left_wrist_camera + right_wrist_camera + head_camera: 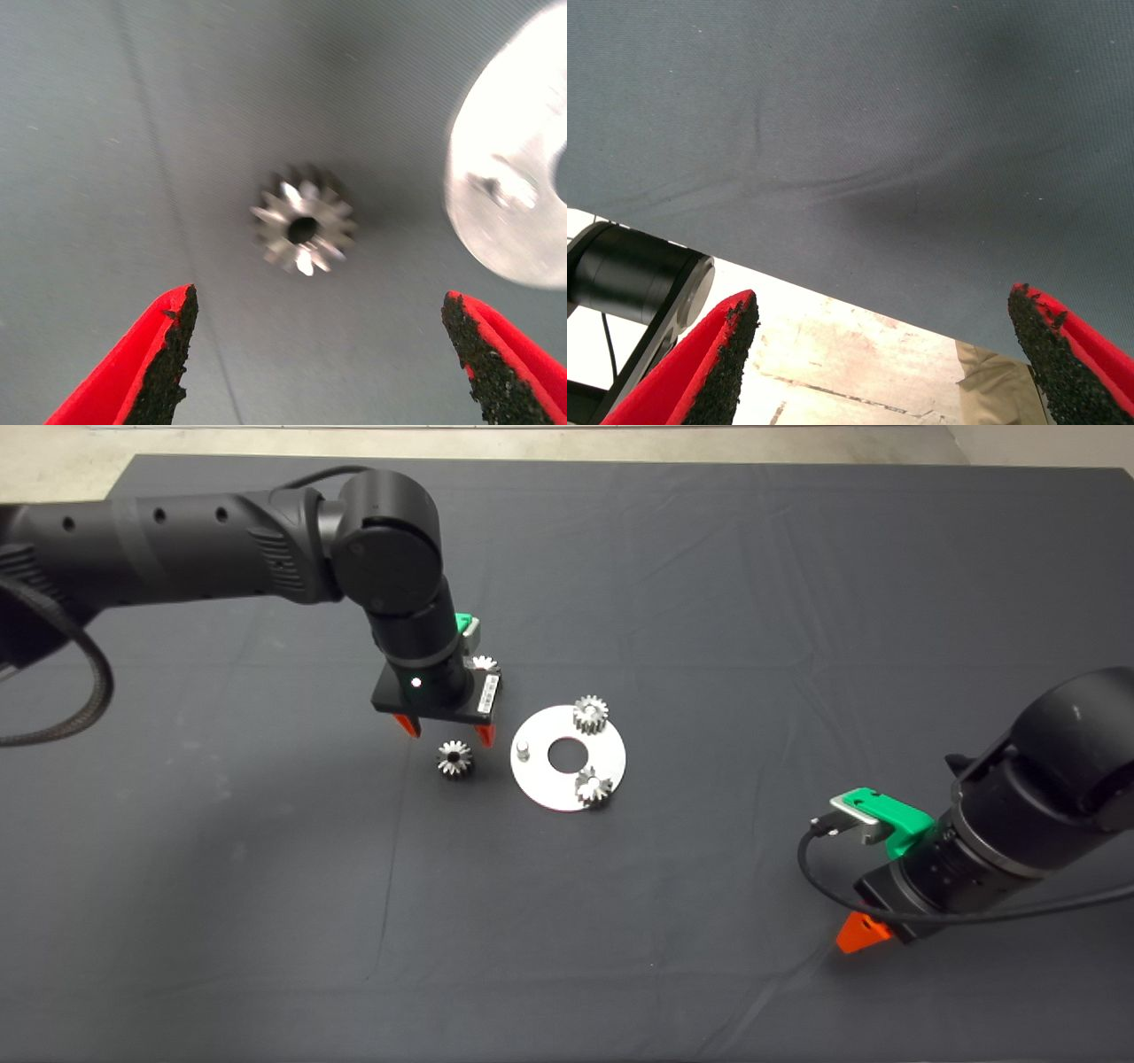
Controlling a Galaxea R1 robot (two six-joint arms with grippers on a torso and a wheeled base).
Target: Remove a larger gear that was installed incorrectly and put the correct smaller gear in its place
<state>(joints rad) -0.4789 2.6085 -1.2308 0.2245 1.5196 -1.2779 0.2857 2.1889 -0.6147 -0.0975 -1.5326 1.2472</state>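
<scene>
We count four gears and one round plate (pixel 567 790). Two gears sit on the plate, at 1 and 5 o'clock; its 9 o'clock pin (pixel 524 748) is bare. One gear (pixel 454 758), perhaps the smaller, lies on the mat just off the plate's 9 o'clock edge, under the left gripper (pixel 446 731), fingers apart. A fourth gear (pixel 484 662) is half hidden behind that gripper. The right gripper (pixel 890 354) is parked at 4 o'clock, fingers apart.

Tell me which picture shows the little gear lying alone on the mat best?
The left wrist view: the small grey steel toothed gear sits centred and large, teeth and dark hole visible. The head view shows it tiny, beside the round silver plate. The right wrist view misses it.
</scene>
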